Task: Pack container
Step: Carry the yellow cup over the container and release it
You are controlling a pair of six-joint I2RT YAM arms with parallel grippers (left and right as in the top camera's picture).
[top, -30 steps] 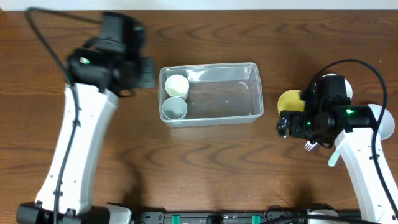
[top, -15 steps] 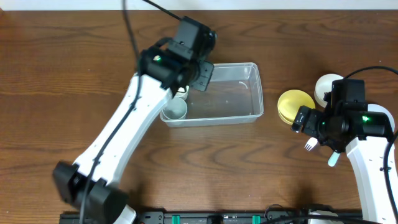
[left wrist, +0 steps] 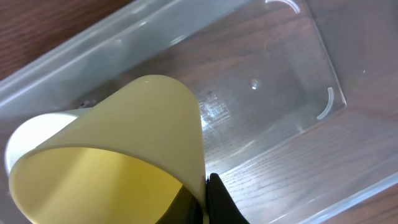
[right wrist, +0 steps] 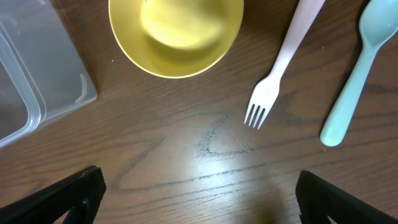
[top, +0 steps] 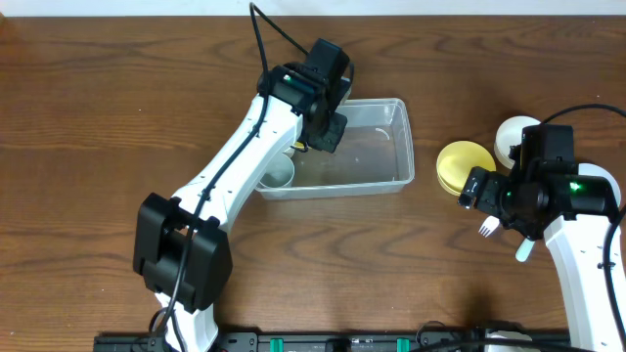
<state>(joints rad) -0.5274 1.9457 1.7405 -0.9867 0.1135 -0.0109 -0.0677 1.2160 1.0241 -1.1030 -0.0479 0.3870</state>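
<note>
Clear rectangular plastic container is set mid-worktop. Pale-yellow plastic cup is clamped in left hand, tilted above container floor, presumably for drop-in. Right hand, wide open and empty, is parked by pink fork, likely next pick.

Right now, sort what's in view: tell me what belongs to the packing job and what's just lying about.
Job: container; yellow cup, held over it by the left gripper; pale cup already inside.
Lying about, untouched, though probably next: yellow bowl, white bowl, fork, spoon.
</note>
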